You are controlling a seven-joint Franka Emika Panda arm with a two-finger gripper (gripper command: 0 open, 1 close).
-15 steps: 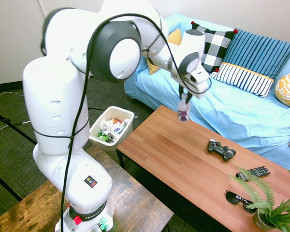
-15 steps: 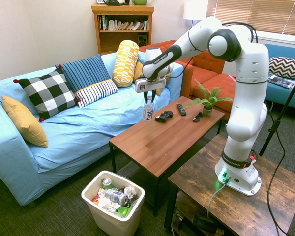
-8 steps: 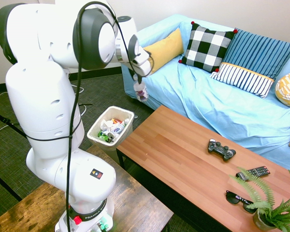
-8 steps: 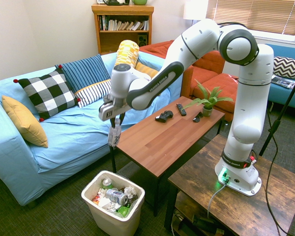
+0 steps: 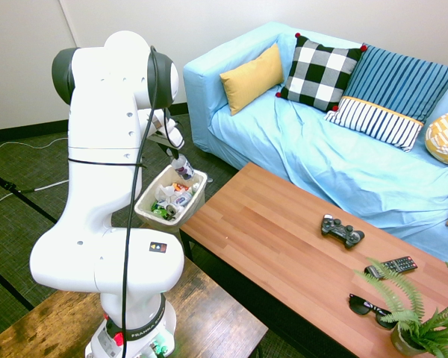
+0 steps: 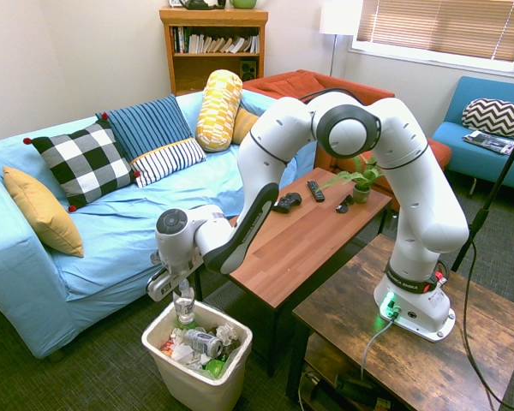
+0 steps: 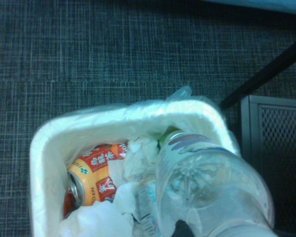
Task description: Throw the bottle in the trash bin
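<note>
The plastic water bottle (image 5: 182, 166) is clamped in your gripper (image 6: 182, 289), held tilted over the trash bin (image 6: 196, 355), near its sofa-side rim and above the litter (image 5: 172, 200) inside it.

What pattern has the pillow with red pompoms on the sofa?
The pillow has black and white checks, clearest in the first exterior view.
</note>
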